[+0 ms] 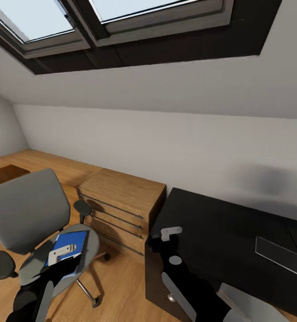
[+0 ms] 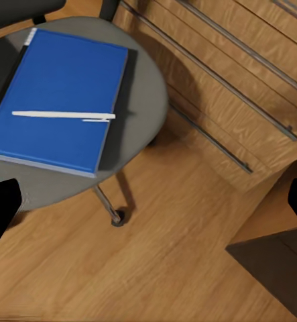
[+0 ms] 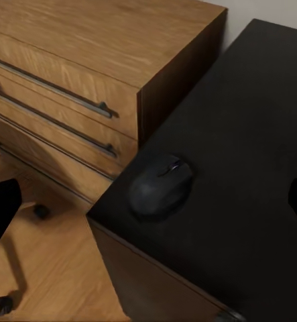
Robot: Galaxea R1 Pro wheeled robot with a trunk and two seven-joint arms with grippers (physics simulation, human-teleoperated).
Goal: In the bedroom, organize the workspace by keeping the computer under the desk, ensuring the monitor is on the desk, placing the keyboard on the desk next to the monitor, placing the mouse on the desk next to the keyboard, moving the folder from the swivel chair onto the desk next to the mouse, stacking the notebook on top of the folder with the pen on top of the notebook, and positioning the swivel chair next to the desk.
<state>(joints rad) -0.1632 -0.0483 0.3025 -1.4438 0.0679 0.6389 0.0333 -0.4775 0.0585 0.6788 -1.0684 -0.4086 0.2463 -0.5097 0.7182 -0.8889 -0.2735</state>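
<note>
On the swivel chair (image 1: 30, 214) seat lies a blue notebook (image 2: 57, 94) with the pen (image 2: 62, 116) flat on its cover, long axis running along the cover, a black edge showing under its left side. The left gripper (image 2: 148, 204) hovers above the chair, fingers wide apart and holding nothing. The right gripper (image 3: 148, 201), likewise spread and empty, hangs over the mouse (image 3: 160, 186), which sits near the desk (image 1: 220, 228) corner beside the wooden dresser (image 1: 121, 201).

No readable text, labels, brand marks or numbers anywhere. Blank cover on the blue flat notebook (image 2: 54, 100), nothing printed on the thin white pen (image 2: 62, 115) lying across it, no logo to make out on the dark rounded mouse (image 3: 160, 186), plain fronts on the light wooden dresser (image 1: 121, 203).
</note>
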